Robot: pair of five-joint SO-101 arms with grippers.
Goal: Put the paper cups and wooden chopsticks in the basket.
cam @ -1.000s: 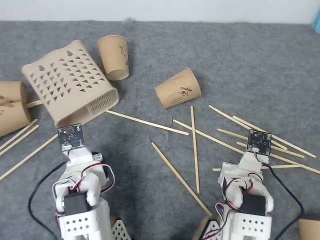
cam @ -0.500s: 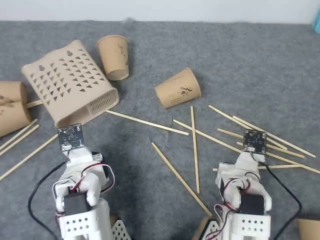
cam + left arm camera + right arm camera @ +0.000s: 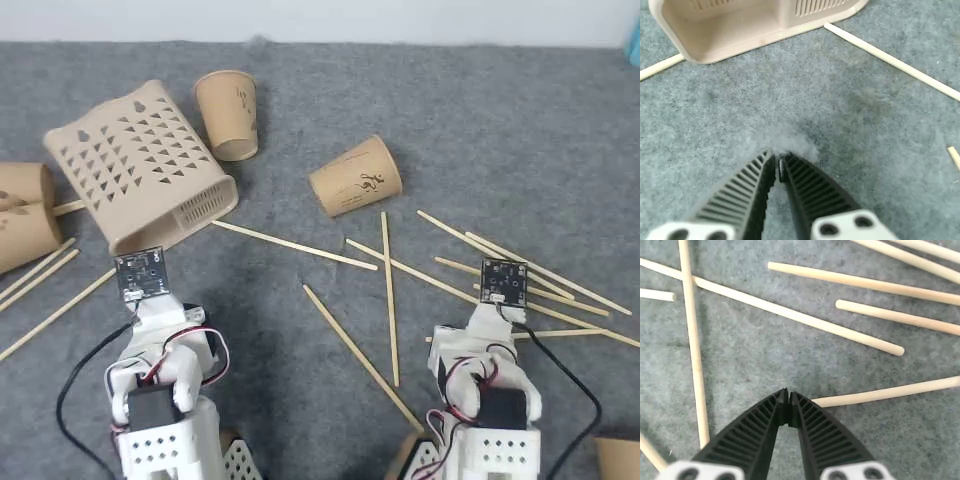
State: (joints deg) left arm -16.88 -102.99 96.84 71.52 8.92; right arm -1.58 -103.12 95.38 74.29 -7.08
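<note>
From above, the basket (image 3: 130, 160) lies tipped on its side in the upper left of the frame, its mouth turned toward the lower middle. One paper cup (image 3: 227, 115) stands just right of it. A second cup (image 3: 356, 176) lies on its side near the centre, two more cups (image 3: 22, 215) sit at the left edge, and another (image 3: 618, 460) peeks in at the lower right corner. Wooden chopsticks (image 3: 390, 295) are strewn over the grey mat (image 3: 480, 110), thickest at the right, with a few at the lower left. The left arm (image 3: 150, 330) sits at the lower left and the right arm (image 3: 495, 345) at the lower right.

From the left wrist, the left gripper (image 3: 777, 162) is clenched with nothing between its jaws, poised over bare mat. The basket's open mouth is a little beyond it, and what shows of the inside holds nothing. A long chopstick (image 3: 890, 60) runs off from near the basket's corner.

From the right wrist, the right gripper (image 3: 788, 401) is also pinched together and empty. Its tips are just beside the near end of one chopstick (image 3: 880, 392), with several more (image 3: 790, 312) fanned out beyond.

I'd say the job is barely begun and the step in hand is the left arm going for the basket. Next, the left jaws need to part, reach the basket's rim and close on it. The later carry of the sticks on the right to the basket is a long one, so passing them to the left arm may serve better.
</note>
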